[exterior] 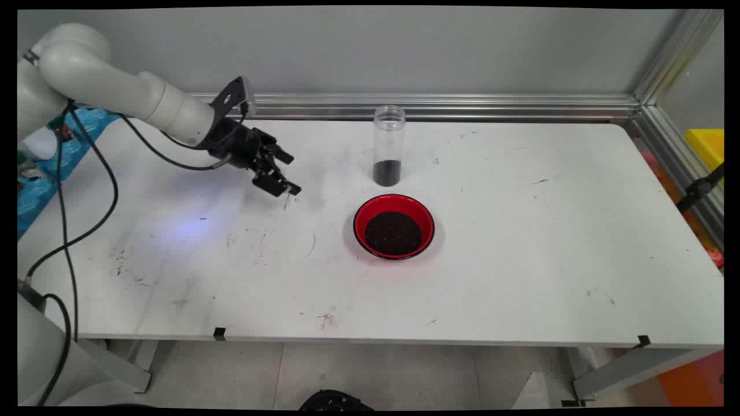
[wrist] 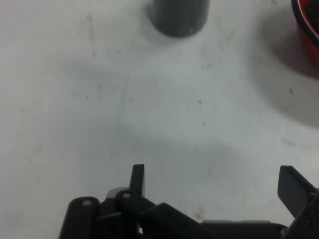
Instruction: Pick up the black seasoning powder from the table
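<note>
A clear plastic jar [exterior: 388, 144] stands upright near the table's back middle, with a dark layer of grains at its bottom. Just in front of it sits a red bowl [exterior: 393, 226] holding dark grains. My gripper [exterior: 290, 172] hovers low over the table to the left of the jar, tilted toward it, fingers spread open with nothing between them. In the hand view the gripper [wrist: 215, 181] points at bare table, the jar's dark base [wrist: 178, 17] shows at the top edge, and the bowl's red rim [wrist: 306, 30] shows at the upper right.
The white table [exterior: 520, 242] bears scuffs and scattered specks. An aluminium rail [exterior: 462, 107] runs along the back edge and down the right side. Black cables [exterior: 87, 190] hang from the arm at the left. Blue and yellow items lie beyond the table's sides.
</note>
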### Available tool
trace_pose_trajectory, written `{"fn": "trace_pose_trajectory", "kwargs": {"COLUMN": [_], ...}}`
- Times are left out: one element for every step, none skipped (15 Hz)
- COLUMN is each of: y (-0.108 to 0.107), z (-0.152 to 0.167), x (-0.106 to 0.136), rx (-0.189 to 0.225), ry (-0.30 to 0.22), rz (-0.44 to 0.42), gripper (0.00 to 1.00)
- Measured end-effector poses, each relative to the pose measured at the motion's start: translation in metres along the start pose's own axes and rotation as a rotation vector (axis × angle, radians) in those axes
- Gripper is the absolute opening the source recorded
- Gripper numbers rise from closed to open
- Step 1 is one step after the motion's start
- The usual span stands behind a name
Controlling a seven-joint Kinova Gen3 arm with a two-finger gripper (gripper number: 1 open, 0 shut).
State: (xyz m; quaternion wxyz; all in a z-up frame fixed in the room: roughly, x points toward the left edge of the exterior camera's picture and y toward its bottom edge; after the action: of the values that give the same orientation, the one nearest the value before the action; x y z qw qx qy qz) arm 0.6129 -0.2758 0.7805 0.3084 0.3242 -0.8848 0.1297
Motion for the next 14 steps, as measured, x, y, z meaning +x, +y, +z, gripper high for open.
{"fn": "trace_pose_trajectory", "kwargs": {"y": [-0.002,-0.004,-0.005,-0.006,-0.008,-0.01,-0.012,-0.014,-0.016,-0.017,-0.019,-0.021,-0.022,-0.024], "z": [0.003,0.008,0.011,0.014,0.019,0.024,0.029,0.035,0.041,0.047,0.054,0.06,0.068,0.075], "x": [0.003,0.007,0.01,0.012,0.015,0.018,0.02,0.023,0.024,0.026,0.028,0.03,0.032,0.035], "rx": [0.003,0.005,0.007,0.007,0.009,0.011,0.014,0.016,0.017,0.018,0.018,0.017,0.016,0.013], "ry": [0.013,0.028,0.04,0.048,0.062,0.073,0.086,0.098,0.107,0.118,0.128,0.137,0.147,0.156], "rz": [-0.001,-0.002,-0.002,-0.002,0.0,0.005,0.009,0.014,0.018,0.022,0.027,0.032,0.037,0.041], "gripper": [1.0,1.0,1.0,1.0,1.0,1.0,1.0,1.0,1.0,1.0,1.0,1.0,1.0,1.0]}}
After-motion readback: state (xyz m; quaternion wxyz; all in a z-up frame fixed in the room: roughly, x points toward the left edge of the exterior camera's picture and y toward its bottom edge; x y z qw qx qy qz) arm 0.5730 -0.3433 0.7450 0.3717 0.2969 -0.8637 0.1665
